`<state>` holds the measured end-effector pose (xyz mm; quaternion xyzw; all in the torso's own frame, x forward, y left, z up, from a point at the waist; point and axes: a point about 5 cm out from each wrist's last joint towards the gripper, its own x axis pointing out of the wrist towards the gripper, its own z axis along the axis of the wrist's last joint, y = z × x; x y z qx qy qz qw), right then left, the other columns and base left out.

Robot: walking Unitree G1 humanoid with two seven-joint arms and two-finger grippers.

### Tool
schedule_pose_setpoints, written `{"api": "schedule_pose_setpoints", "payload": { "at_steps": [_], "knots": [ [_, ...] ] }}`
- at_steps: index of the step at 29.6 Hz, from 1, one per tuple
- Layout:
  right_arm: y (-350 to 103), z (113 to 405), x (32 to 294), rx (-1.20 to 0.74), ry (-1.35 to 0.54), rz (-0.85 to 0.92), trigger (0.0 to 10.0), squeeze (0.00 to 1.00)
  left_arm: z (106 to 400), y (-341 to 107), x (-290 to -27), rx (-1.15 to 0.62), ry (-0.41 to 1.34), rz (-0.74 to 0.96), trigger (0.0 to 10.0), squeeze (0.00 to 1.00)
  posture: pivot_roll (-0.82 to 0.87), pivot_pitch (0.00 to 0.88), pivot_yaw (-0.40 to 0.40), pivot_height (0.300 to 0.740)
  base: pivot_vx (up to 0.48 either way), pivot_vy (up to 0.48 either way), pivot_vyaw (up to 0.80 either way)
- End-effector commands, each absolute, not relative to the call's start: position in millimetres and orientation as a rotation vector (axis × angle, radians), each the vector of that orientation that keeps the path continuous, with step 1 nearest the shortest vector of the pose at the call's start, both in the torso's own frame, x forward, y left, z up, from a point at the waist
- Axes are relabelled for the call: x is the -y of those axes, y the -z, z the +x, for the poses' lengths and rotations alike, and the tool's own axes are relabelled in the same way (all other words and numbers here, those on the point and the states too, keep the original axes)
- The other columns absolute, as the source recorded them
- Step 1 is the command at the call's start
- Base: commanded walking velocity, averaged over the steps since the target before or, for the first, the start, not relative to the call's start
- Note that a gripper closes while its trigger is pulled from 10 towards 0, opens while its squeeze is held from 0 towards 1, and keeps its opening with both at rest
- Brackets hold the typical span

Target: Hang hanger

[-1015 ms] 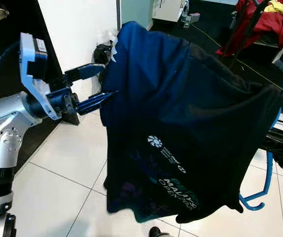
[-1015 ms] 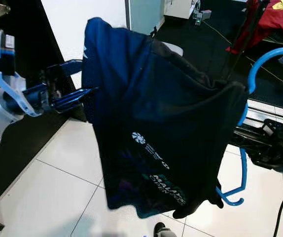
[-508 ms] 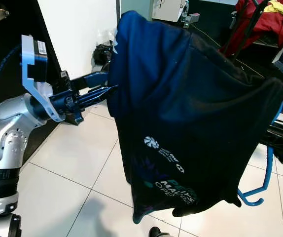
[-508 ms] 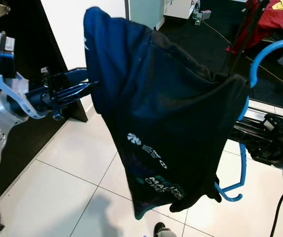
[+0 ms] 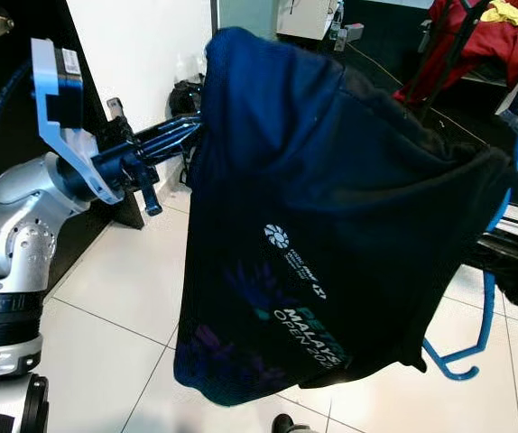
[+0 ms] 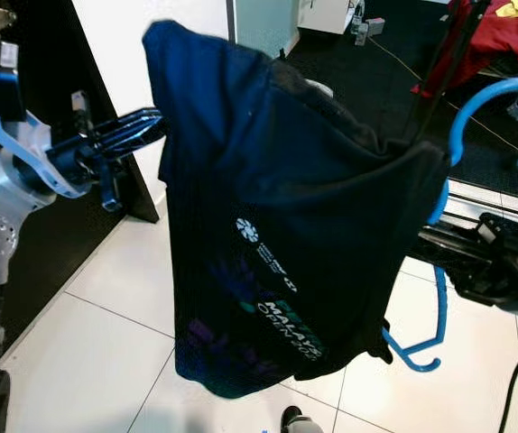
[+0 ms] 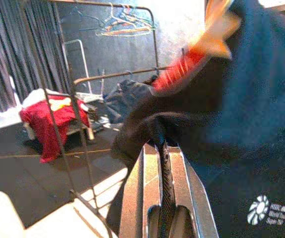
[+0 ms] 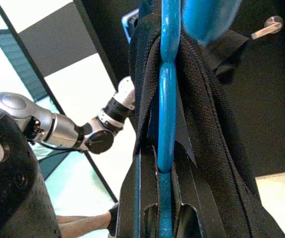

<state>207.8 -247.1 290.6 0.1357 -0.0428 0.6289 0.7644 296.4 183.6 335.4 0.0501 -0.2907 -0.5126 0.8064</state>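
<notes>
The hanger [image 6: 439, 271], blue and draped with a dark shirt [image 5: 331, 234], is carried in the air above the tiled floor [image 5: 106, 298], well short of any rail. Its bar is seen clamped between the fingers of the right claw [image 8: 163, 171], with the shirt's black cloth folded to either side of it. The shirt's far shoulder is pinched by the left claw [image 5: 182, 133], whose fingers are closed on a fold of cloth in the left wrist view. Compared with half a second ago, the left claw has been raised and twisted beside the shirt, and the lower hem has swung out wider and now hangs lower on that side; the hanger itself has barely shifted. It is judged that the garment is only being steadied and squared, not yet hung. A rack [image 7: 78, 124] with a rail is seen beyond the shirt in the left wrist view, so an approach and a lift of the hook remain to be done.
</notes>
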Motion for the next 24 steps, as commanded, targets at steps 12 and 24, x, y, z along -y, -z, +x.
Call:
{"api": "schedule_pose_setpoints", "payload": {
  "at_steps": [12,24],
  "knots": [
    [-265,223,264,0.104,-1.077,0.211,10.0,0.0,280,-365,-192,0.741,1.12,0.097,0.0,0.0,-0.02,0.179,0.0,0.74,0.0,0.0,0.0],
    [-238,222,234,0.01,-1.147,0.244,10.0,0.0,278,-370,-187,0.785,1.141,0.015,0.0,0.0,-0.02,0.179,0.002,0.74,0.0,0.0,0.0]
  ]
}}
